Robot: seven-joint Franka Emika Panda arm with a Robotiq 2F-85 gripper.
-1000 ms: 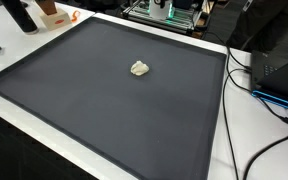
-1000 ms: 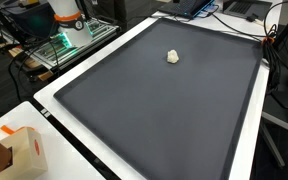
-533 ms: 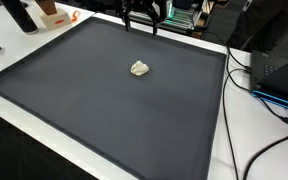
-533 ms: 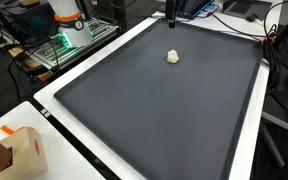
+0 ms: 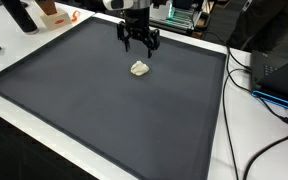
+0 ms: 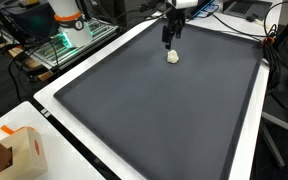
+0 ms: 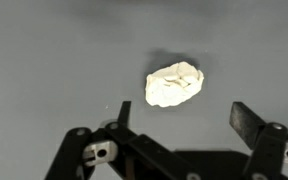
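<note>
The black end effector [image 7: 184, 112] is hanging open, its two fingers wide apart and holding nothing. The small white crumpled lump [image 7: 174, 84] is lying on the dark grey mat [image 7: 44, 50] on the white worktop [image 5: 6, 42], just past the fingertips. It is probably light, soft and squashy, so gently pinching its narrow middle seems best.

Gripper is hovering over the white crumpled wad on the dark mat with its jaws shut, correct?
Not shut. The wrist view shows the gripper with its jaws spread wide open. The rest holds: it hovers over the white crumpled wad on the dark mat.
</note>
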